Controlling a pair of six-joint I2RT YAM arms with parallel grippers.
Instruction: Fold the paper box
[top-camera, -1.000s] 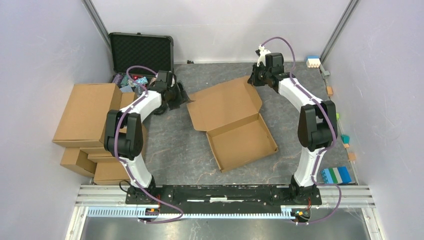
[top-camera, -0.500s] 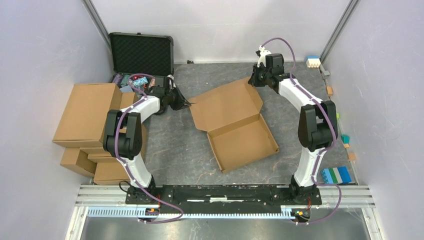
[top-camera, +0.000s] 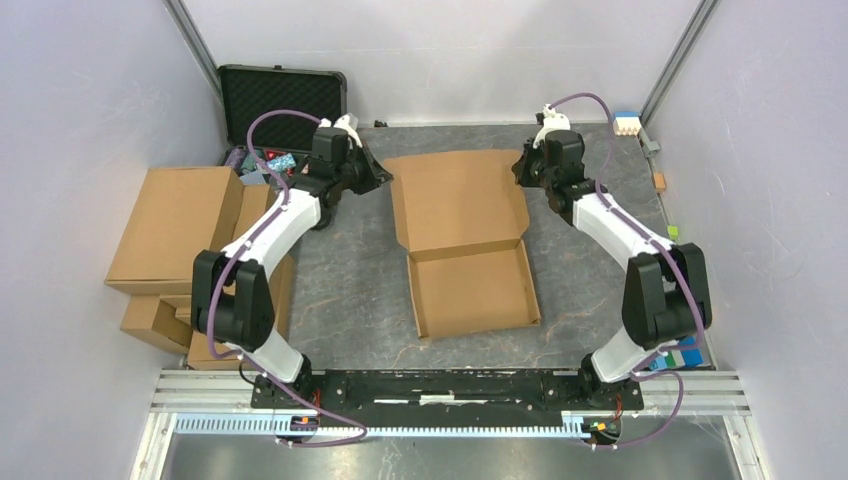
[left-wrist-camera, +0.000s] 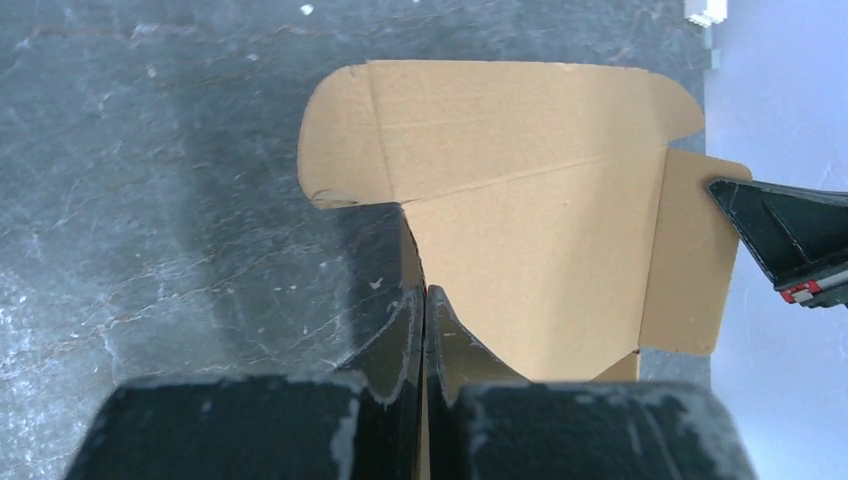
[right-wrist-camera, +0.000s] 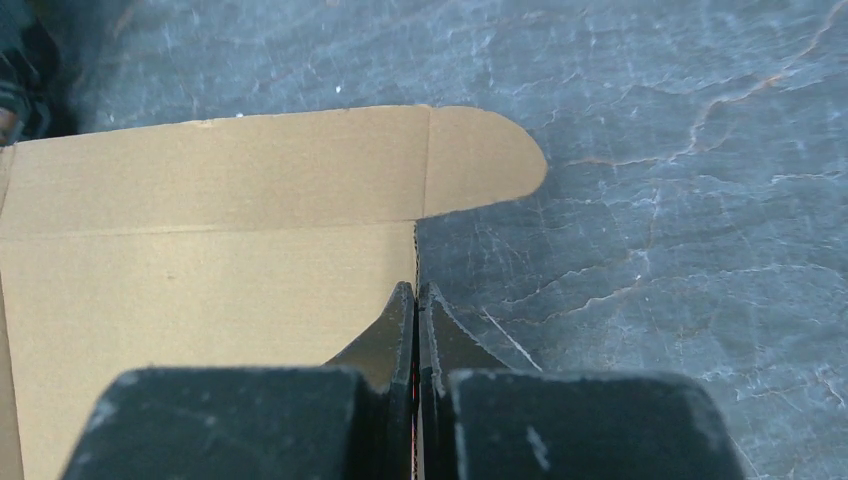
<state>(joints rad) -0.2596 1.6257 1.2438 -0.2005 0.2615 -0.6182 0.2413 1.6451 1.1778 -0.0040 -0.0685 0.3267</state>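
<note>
Brown paper box (top-camera: 458, 205): we are pinching its lid's 2 sides, left gripper (left-wrist-camera: 424, 295) and right gripper (right-wrist-camera: 415, 290) closed, to fold it.

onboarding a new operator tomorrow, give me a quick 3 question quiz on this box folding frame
1. True or false: the paper box has its lid folded shut over the tray.
2. What lies on the outer side of the left arm? A a plate; B stacked brown cartons; C a sink.
3. Fill in: the left end effector and the right end effector are each shut on a side edge of the box's open ___.
Key: 1 false, the lid is open and held up; 2 B; 3 lid.
</note>
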